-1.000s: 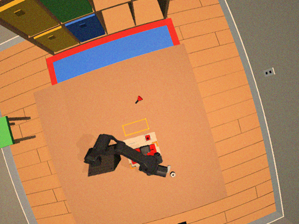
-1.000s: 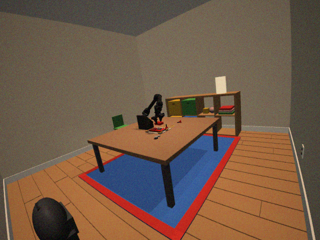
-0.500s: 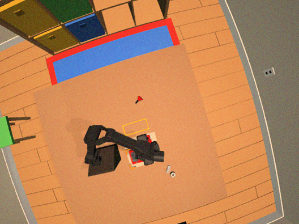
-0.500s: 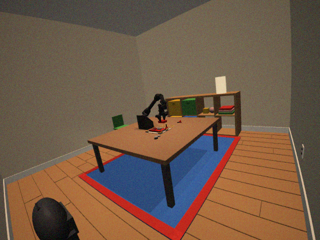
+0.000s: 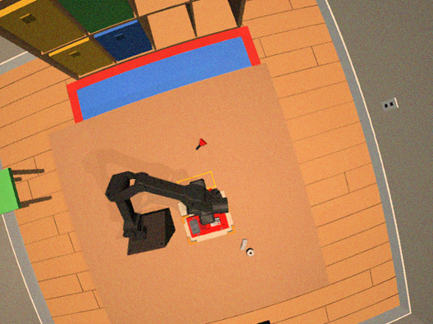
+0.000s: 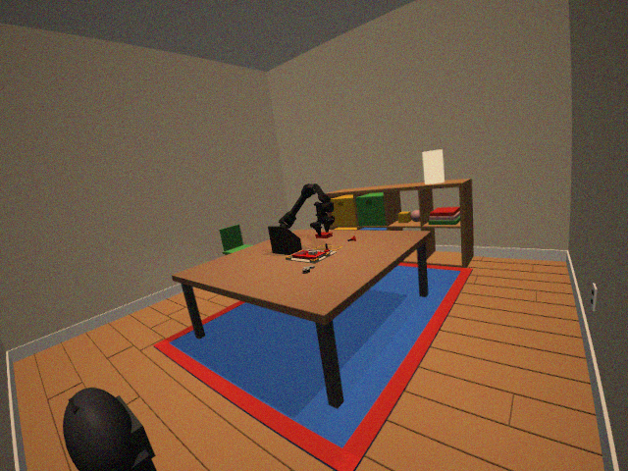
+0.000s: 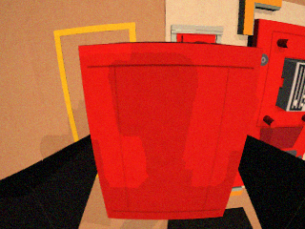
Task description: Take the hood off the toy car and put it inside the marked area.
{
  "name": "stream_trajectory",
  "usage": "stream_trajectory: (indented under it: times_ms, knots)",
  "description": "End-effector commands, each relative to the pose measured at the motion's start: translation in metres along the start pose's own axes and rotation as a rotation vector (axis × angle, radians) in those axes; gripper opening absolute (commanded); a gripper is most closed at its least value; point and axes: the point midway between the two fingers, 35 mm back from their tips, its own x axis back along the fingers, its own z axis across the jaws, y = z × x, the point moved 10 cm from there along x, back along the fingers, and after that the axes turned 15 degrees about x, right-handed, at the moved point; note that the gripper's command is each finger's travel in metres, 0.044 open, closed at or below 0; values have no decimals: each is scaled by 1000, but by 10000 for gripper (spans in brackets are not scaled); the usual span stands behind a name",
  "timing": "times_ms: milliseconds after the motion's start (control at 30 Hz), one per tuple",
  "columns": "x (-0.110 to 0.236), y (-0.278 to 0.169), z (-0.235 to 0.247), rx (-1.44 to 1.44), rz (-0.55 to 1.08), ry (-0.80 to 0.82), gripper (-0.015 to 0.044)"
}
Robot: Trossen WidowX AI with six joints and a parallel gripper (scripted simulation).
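My gripper [image 7: 168,141] [image 5: 213,207] [image 6: 323,228] is shut on the red hood [image 7: 168,90] [image 6: 323,235] and holds it flat in the air above the table. The toy car [image 5: 207,230] [image 6: 310,256] [image 7: 280,52] is red and sits on a beige plate [image 7: 204,7] with orange corner marks. It lies just beside and below the hood. The marked area is a yellow outline [image 5: 195,176] [image 7: 95,29] on the table next to the plate. In the wrist view the hood covers the outline's right side. In the overhead view the arm hides most of the hood.
A small red cone-shaped part [image 5: 200,143] [image 6: 352,237] lies farther out on the table. A grey piece [image 5: 243,244] and a small wheel [image 5: 250,250] lie beside the car. The arm's black base [image 5: 151,230] stands close by. A shelf unit [image 6: 445,202] stands against the wall.
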Motion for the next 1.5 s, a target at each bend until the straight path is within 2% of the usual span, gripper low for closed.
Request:
stream_trajectory:
  times_ms: [0,367,1467]
  knots:
    - [1,-3,21,-3,-2,10,0]
    - [2,-13,66,0,-4,23,0]
    - [-19,-12,66,0,-4,22,0]
